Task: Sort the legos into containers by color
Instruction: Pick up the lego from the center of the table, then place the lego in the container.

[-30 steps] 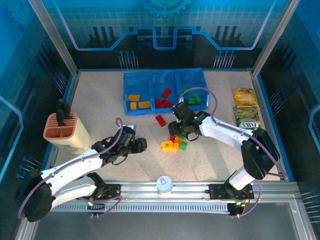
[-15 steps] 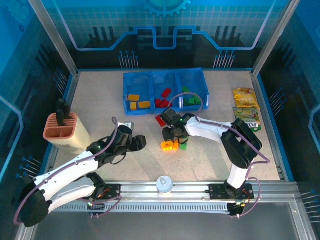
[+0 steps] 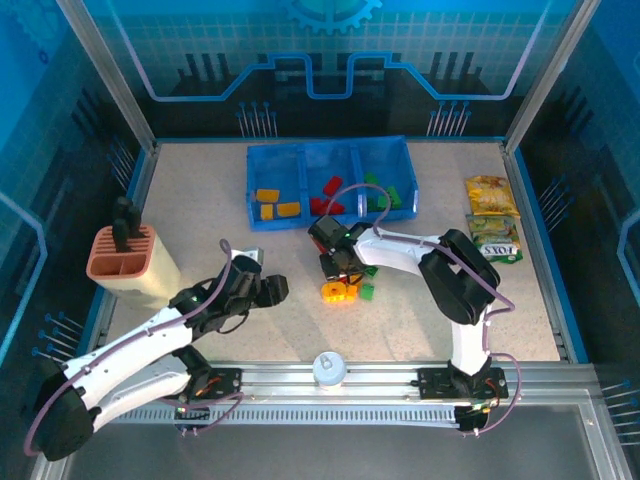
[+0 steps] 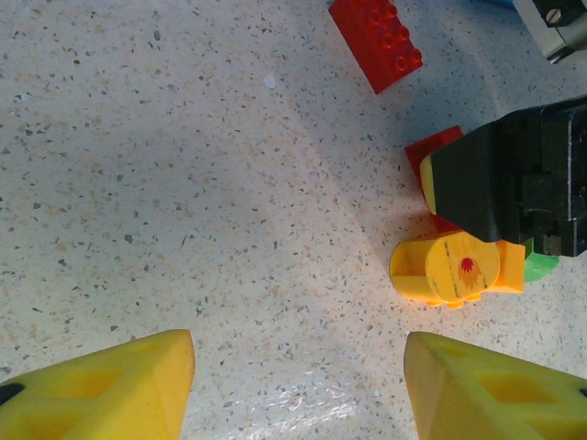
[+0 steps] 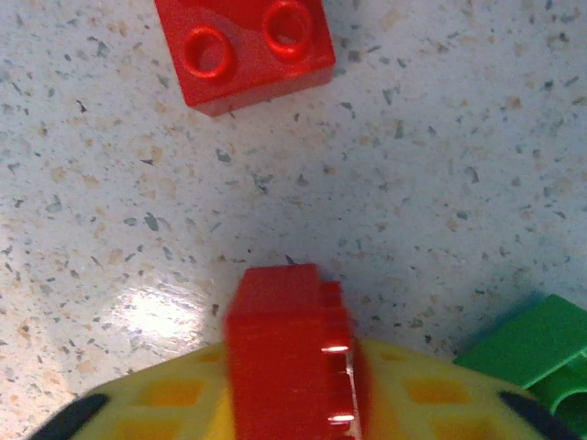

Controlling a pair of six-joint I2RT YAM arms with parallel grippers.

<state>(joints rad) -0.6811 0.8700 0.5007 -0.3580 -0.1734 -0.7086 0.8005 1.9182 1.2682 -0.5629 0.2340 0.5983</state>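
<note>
From above, the right claw (image 3: 335, 264) points down at the table (image 3: 200, 190), with the blue tray (image 3: 300, 150) just beyond it. The tray's left compartment holds orange pieces (image 3: 275, 203), the middle one red pieces (image 3: 326, 192) and the right one green pieces (image 3: 385, 195). An orange brick (image 3: 335, 291) lies just on the near side of this claw, and a green brick (image 3: 367, 291) sits beside that. Its tips are too small here to tell the grip. The left claw (image 3: 277, 290) hovers to the left of the orange brick, well apart from the tray. A terracotta holder (image 3: 125, 262) stands far off to its left, and snack packets (image 3: 492, 218) lie far to the right of the right claw.

From the left wrist, the left claw (image 4: 298, 385) is released. Its two yellow fingers (image 4: 101, 385) stand wide apart with bare table between them and nothing held. Ahead and to the right of it stands the orange brick (image 4: 457, 269), touching the black body of the right claw. A second red brick (image 4: 378, 38) lies farther ahead.

From the right wrist, the right claw (image 5: 289, 394) is clenched on a red brick (image 5: 289, 353), which fills the gap between its yellow fingers (image 5: 165, 399) and juts out past the tips. The second red brick (image 5: 243, 50) lies on the table straight ahead of the tips, apart from them. The green brick (image 5: 541, 353) sits just to the right of the claw
</note>
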